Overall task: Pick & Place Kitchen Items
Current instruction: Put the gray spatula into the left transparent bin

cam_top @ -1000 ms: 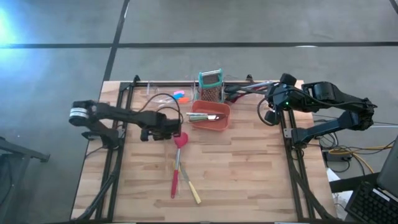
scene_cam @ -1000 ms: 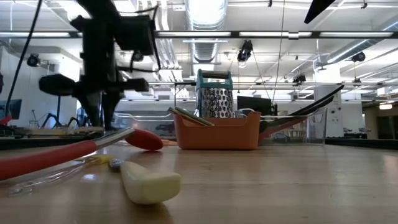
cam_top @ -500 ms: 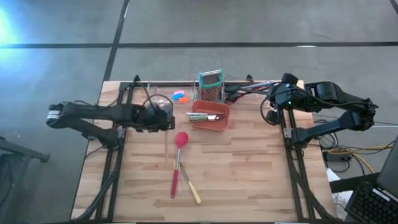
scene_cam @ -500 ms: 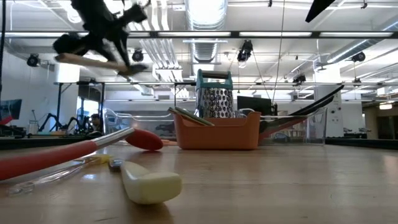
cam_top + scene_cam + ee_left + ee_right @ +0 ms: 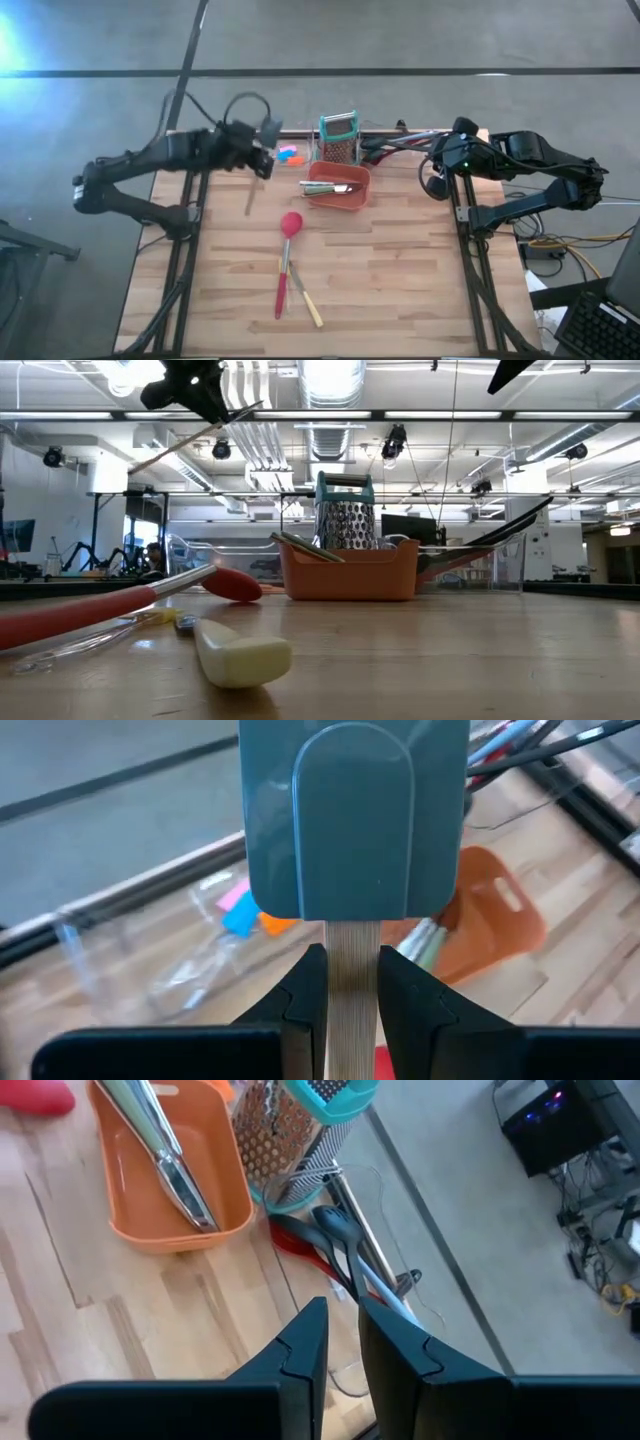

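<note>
Left gripper (image 5: 340, 995): clamped on grey-blue wooden-handled spatula (image 5: 352, 820), risen from mid-table to upper left.
Right gripper (image 5: 342, 1342): nearly closed, empty.
Meaning: carrying toward far edge of table.

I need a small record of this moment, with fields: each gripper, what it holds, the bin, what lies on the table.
left gripper: raised above the table's far left part, shut on the wooden handle of a grey spatula
right gripper: at the far right edge, nearly closed, holds nothing
bin: orange, holds metal utensils
grater: upright behind the bin
table: red spoon and yellow-handled knife in the middle
</note>
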